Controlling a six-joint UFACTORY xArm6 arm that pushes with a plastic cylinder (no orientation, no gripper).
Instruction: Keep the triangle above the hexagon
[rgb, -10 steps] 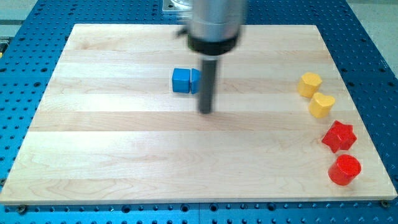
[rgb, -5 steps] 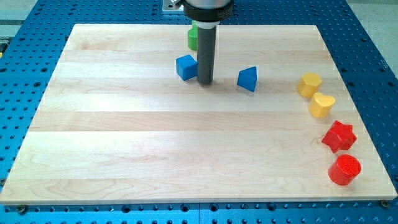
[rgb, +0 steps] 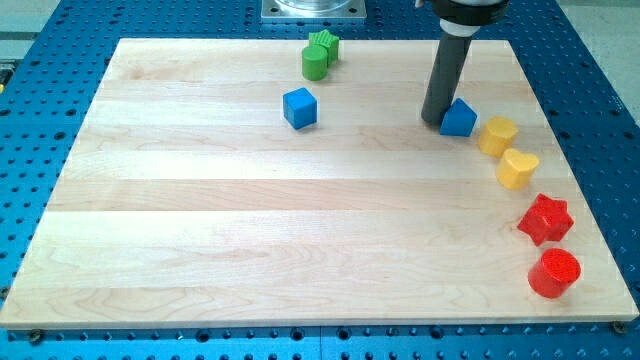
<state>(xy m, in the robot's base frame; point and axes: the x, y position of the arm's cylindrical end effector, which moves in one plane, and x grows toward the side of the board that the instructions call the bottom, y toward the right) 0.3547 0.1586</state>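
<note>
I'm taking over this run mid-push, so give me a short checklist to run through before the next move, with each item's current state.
1. My tip visible: ok.
2. Tip against the blue triangle, on its left side in the view: ok.
3. Triangle above the yellow hexagon: not ok, it sits to the hexagon's left, only slightly higher.
4. Gap between triangle and hexagon: cannot tell, very close.
5. Blue cube out of the path: ok.

Board (rgb: 200, 250): centre, 6 to 9 o'clock open. Obstacles: green blocks (rgb: 320, 55) at 12; blue cube (rgb: 300, 107) just below; blue triangle (rgb: 459, 118) touching my tip (rgb: 433, 121), yellow hexagon (rgb: 497, 135) beside; yellow heart (rgb: 517, 169), red star (rgb: 544, 219), red cylinder (rgb: 553, 273) lining 3–5 edge.
</note>
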